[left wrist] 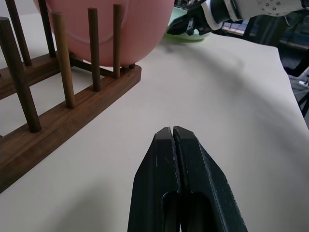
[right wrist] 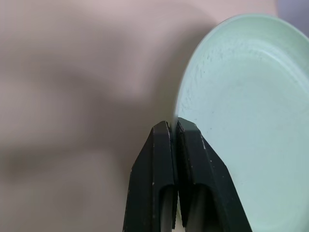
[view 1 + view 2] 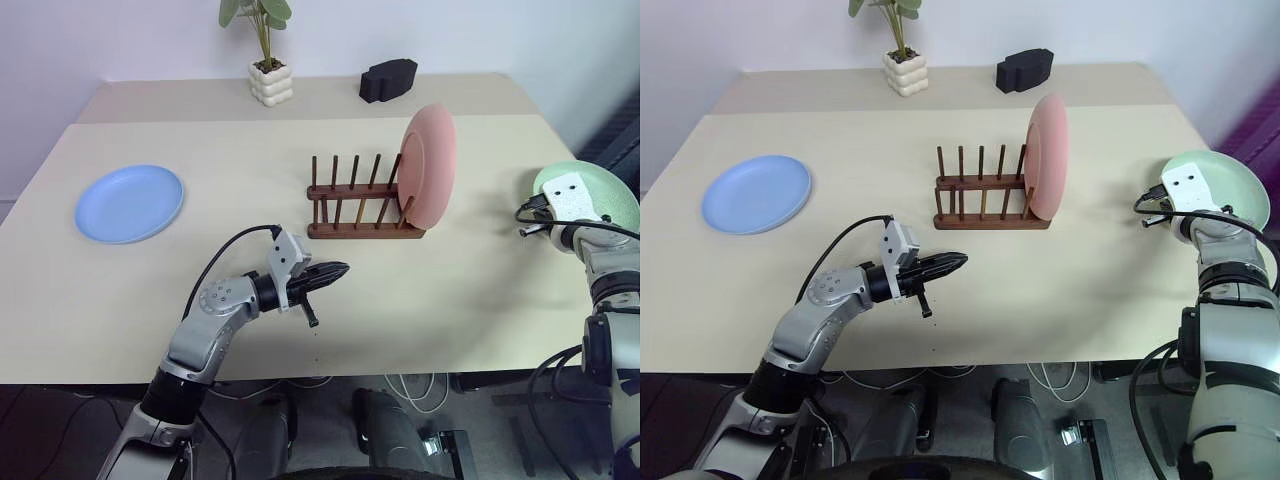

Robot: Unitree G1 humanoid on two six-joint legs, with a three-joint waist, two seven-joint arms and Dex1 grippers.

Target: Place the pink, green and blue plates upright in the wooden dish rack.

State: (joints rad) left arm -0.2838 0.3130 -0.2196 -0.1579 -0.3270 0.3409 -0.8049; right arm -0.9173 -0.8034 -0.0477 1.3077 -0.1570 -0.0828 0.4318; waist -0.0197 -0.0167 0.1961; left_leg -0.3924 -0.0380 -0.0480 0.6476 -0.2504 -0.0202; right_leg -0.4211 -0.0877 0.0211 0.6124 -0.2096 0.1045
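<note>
Currently, step: green plate [image 2: 251, 125] pinched at its near rim by right end effector [image 2: 175, 126], jaws together on the edge; judged the pick-up of the second plate.
Plate location: flat at worktop's [image 3: 450, 290] right edge.
Rack: wooden dish rack [image 3: 360, 205] mid-worktop, pink plate [image 3: 430, 165] upright in its right end.
Blue plate [image 3: 130, 203]: flat, far left.
Left end effector [image 1: 175, 133]: closed, empty, near rack.
Next: lift, tilt upright, slot beside pink.
Unclear: grip's hold on rim; plate partly behind wrist.
</note>
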